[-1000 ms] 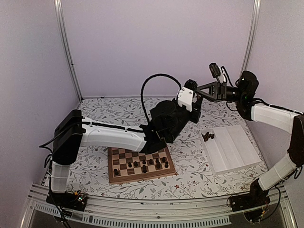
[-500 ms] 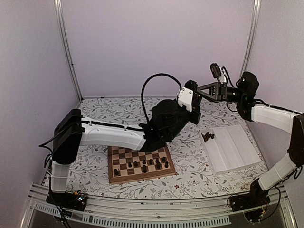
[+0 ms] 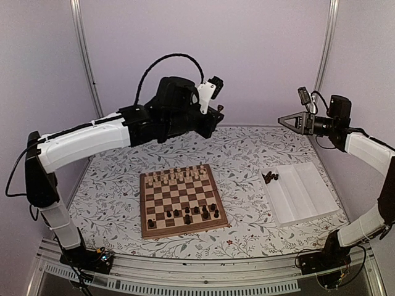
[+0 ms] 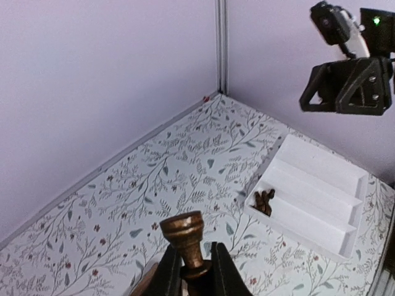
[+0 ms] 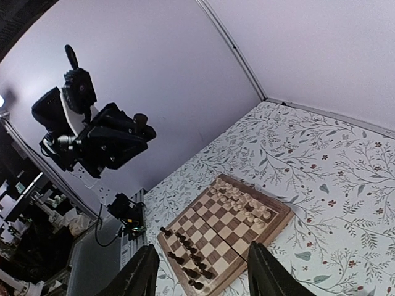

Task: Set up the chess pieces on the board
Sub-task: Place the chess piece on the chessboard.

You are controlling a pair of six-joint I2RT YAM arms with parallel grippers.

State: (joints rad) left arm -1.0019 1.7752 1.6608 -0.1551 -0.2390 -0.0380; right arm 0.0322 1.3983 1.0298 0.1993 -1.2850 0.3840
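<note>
My left gripper (image 4: 191,271) is shut on the stem of a dark brown chess piece (image 4: 184,233), whose round foot points away from the wrist. In the top view the left gripper (image 3: 218,111) hangs high over the back of the table, behind the board (image 3: 145,229). Several dark chess pieces (image 3: 187,213) stand on the board's near rows, and a few more (image 3: 270,177) lie in the white tray (image 3: 305,197). My right gripper (image 3: 285,120) is open and empty, high at the back right. Its fingers (image 5: 141,277) frame the board (image 5: 276,225) far below.
Pale cream chessmen (image 3: 181,176) fill the board's far rows. The white tray (image 4: 321,206) lies right of the board, with dark pieces (image 4: 264,201) in its far left compartment. Lilac walls and metal posts close in the floral table (image 3: 247,154).
The two grippers were together at the back middle; now they are apart. The left arm has swung left and up with the dark piece. The right gripper has opened and pulled back right.
</note>
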